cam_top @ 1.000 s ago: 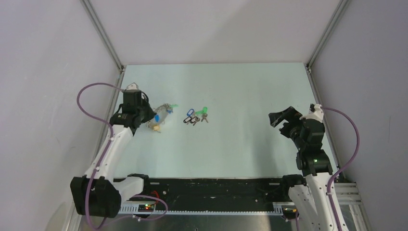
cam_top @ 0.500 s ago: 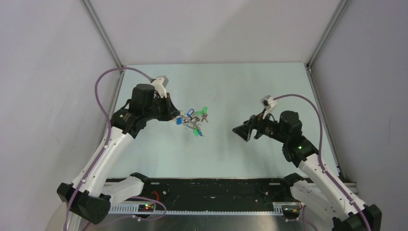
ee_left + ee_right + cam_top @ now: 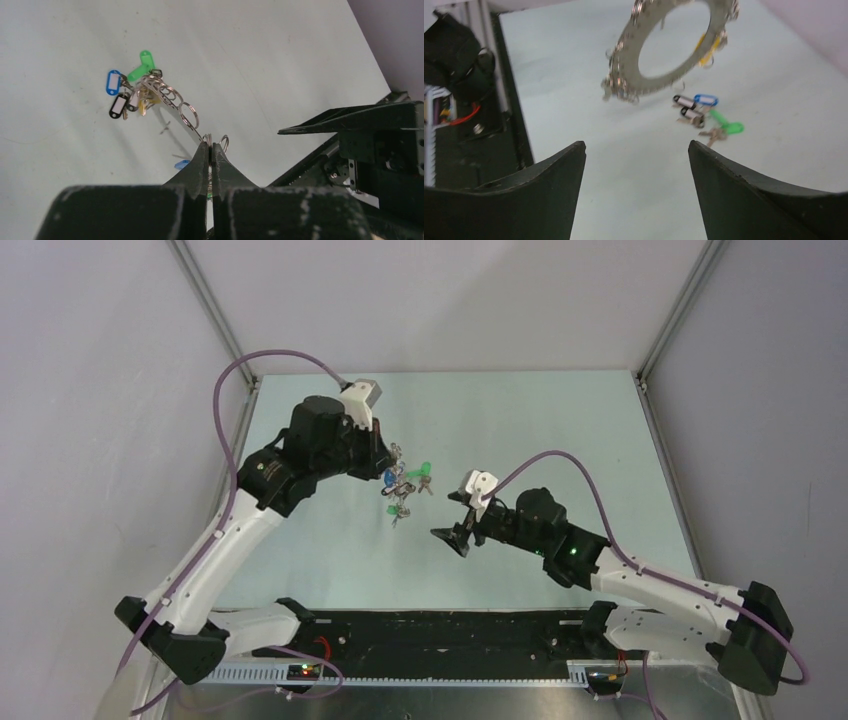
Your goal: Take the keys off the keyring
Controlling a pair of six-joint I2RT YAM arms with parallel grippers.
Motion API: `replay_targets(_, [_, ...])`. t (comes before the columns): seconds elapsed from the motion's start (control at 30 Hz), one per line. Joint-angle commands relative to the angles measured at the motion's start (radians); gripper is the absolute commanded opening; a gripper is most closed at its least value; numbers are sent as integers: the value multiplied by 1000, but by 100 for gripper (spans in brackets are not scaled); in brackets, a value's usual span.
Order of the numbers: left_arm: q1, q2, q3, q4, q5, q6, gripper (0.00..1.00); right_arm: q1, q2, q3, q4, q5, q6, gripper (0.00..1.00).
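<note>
My left gripper (image 3: 386, 452) is shut on the rim of the keyring (image 3: 398, 500) and holds it in the air above the table. In the left wrist view the fingers (image 3: 200, 160) pinch the ring edge-on, and its small rings (image 3: 189, 115) fan out beyond them. In the right wrist view the keyring (image 3: 659, 85) is a broad flat grey ring with small pieces and a yellow tag dangling. Loose keys (image 3: 420, 476) with blue, green and dark tags lie on the table below; they also show in the left wrist view (image 3: 118, 106) and the right wrist view (image 3: 704, 112). My right gripper (image 3: 452, 537) is open and empty, short of the ring.
The pale green table (image 3: 560, 430) is walled by grey panels at the back and both sides. A black rail (image 3: 450, 635) with the arm bases runs along the near edge. A purple cable loops over each arm.
My left arm has lifted the keyring and carried it right, over the loose keys. My right arm has swung in from the right edge toward the ring, still open.
</note>
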Motion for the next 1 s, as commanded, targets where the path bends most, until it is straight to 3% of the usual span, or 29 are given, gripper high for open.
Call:
replay_targets(0.0, [-38, 17, 69, 28, -97, 0, 0, 51, 29, 64, 210, 234, -97, 82])
replay_targets(0.23, [-93, 49, 115, 31, -200, -33, 0, 58, 102, 110, 318, 290, -81, 83])
replay_targets(0.73, [-135, 57, 188, 30, -198, -33, 0, 61, 250, 225, 256, 253, -108, 73])
replay_targets(0.8, [-137, 58, 199, 30, -173, -35, 0, 61, 270, 235, 250, 272, -117, 67])
replay_targets(0.87, [-138, 54, 206, 30, -147, -39, 0, 60, 290, 250, 234, 290, -135, 51])
replay_targets(0.93, [-139, 50, 209, 31, -140, -40, 0, 61, 298, 259, 221, 329, -158, 6])
replay_targets(0.97, [-139, 43, 206, 32, -138, -38, 0, 61, 296, 261, 216, 341, -162, 2])
